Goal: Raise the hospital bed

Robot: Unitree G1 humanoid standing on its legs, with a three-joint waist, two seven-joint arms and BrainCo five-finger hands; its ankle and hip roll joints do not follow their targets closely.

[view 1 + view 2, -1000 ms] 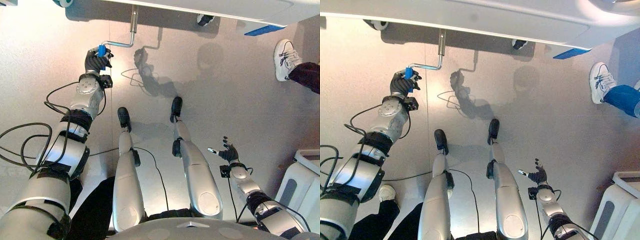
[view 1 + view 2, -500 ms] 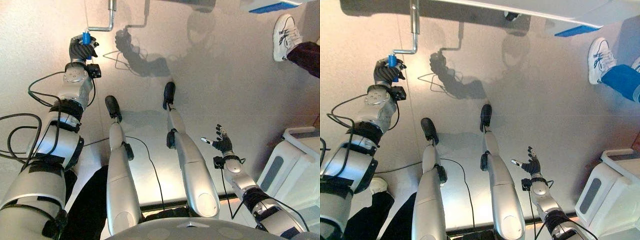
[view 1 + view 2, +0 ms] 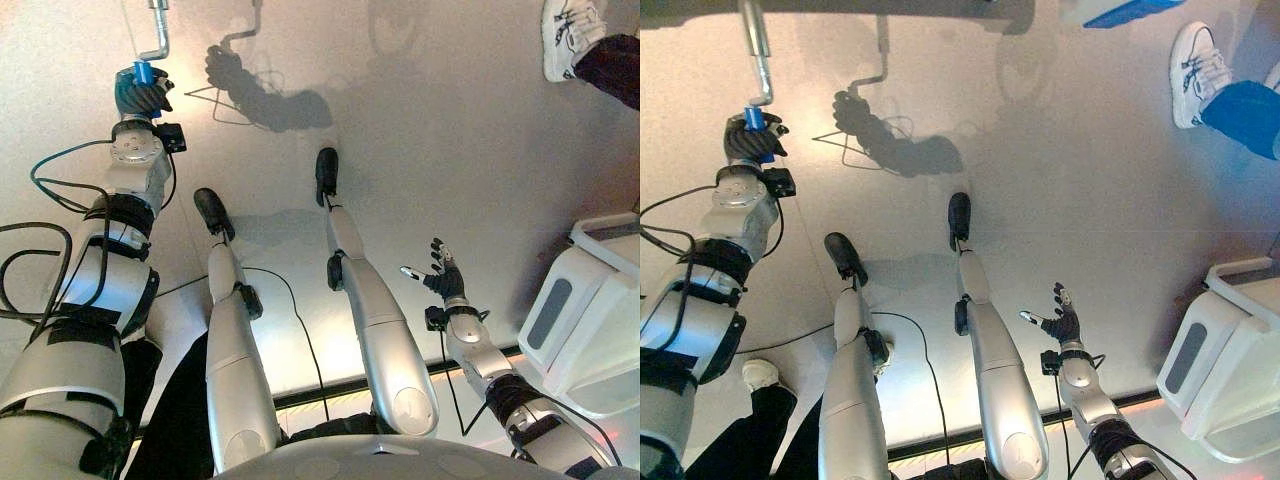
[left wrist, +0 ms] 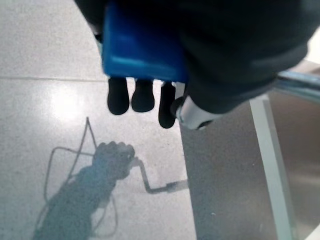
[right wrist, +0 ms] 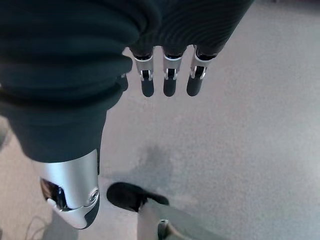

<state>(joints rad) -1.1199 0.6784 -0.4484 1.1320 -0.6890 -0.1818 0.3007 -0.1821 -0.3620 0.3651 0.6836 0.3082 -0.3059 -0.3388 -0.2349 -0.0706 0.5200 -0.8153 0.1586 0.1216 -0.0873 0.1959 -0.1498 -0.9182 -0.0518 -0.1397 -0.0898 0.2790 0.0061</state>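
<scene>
- Left hand (image 3: 138, 95) curled tight round blue plastic grip (image 3: 141, 73) of bent steel crank (image 3: 157, 35).
- Right hand (image 3: 1060, 322) spread, holding nothing, above smooth grey floor (image 3: 1060, 170).

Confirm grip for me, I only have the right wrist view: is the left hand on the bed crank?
Observer: Yes. The left hand is curled round the blue grip of the crank.
Operator: Where does the crank run from there?
Observer: Its metal rod bends up from the grip and leaves the top edge of the right eye view.
Operator: Anyone nearby?
Observer: A person's white shoe stands on the floor at upper right, well apart from the crank.
Operator: Anything by the right hand?
Observer: The right hand hangs open over bare floor; a white unit stands to its right, not touching it.
</scene>
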